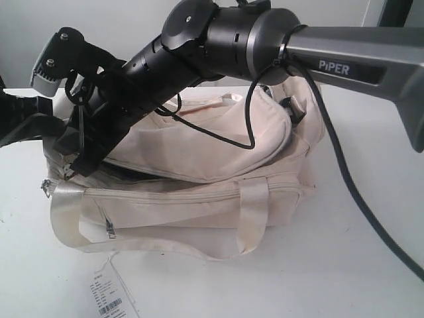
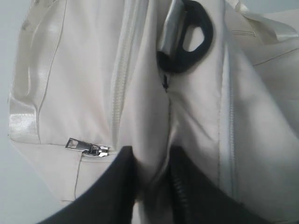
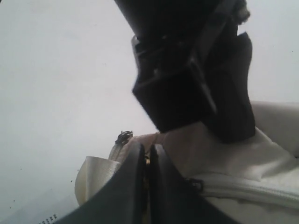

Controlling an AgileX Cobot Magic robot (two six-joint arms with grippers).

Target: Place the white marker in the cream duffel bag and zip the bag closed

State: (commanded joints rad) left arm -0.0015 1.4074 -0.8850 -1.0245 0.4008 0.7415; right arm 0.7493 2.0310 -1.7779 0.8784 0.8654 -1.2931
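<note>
Two claws are engaged at one end of the cream duffel bag point(image 1: 199, 205), which is laid on the tabletop point(image 1: 344, 265). The left claw point(image 2: 152, 163) is clamped on a fabric fold. The right claw point(image 3: 147, 154) is pinched together on a brass glint, likely the zipper pull point(image 3: 147, 162). The white marker is not seen. Risk: the pull could be lost from so thin a pinch, or the teeth jammed by slack flap.

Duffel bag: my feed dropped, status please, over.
Left gripper clamping cream duffel bag fabric. Right gripper shut against bag's end. Marker not visible. Arm's cable drapes over bag top.
</note>
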